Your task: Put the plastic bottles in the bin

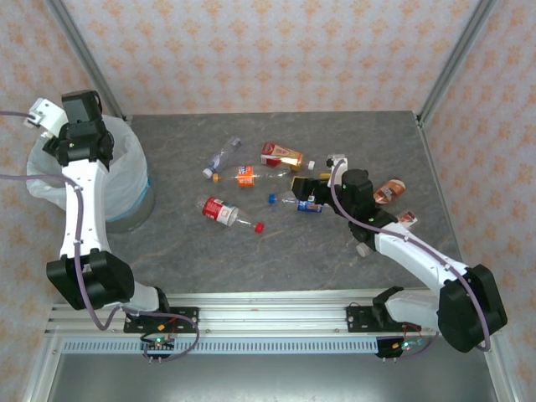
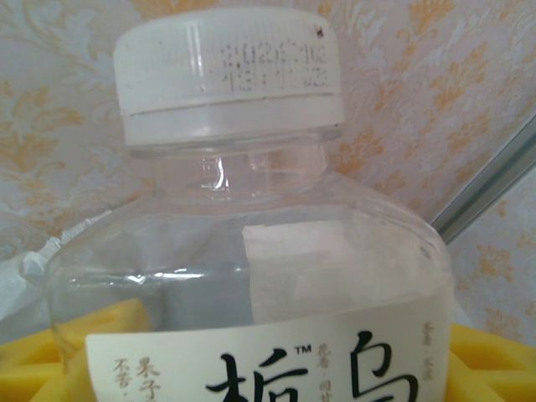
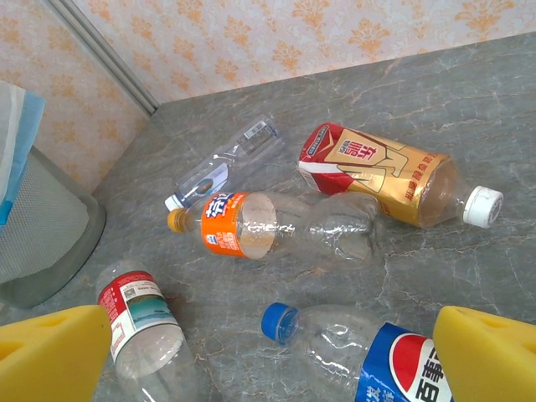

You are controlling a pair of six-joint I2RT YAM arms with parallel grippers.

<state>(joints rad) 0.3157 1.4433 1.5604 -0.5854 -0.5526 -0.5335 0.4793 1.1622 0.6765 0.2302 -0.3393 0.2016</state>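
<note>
Orange-patterned wallpaper (image 1: 276, 50) lines the walls around a grey marbled table (image 1: 335, 251). The bin (image 1: 138, 201), lined with a white bag (image 1: 126, 142), stands at the table's left edge. The left arm (image 1: 79, 209) reaches up over the bin's far side. The left jaws grip a white-capped bottle (image 2: 243, 251) between yellow pads (image 2: 494, 360). The cap points up towards the wall, and the white label carries black characters. A fold of the bag shows just beside the bottle in the left wrist view.

The other bottles lie flat on the table. Around the middle, towards the far edge, are three:
- a clear bottle (image 1: 222, 157) with a blue label
- an orange-label bottle (image 1: 244, 174) just beside the clear one
- a red-and-gold bottle (image 1: 280, 155) with a white cap

A red-label bottle (image 1: 220, 209) lies closer to the near edge, between the bin and the middle. A brown bottle (image 1: 388, 191) sits near the right edge, with another small one (image 1: 408, 218) just nearer.

The right arm (image 1: 410, 251) stretches from the near right corner towards the middle. The right jaws stand wide open. Their yellow fingers (image 3: 50, 356) are spread to either side of a blue bottle (image 3: 394, 368), which lies on its side with a blue cap. The jaws hold nothing.
</note>
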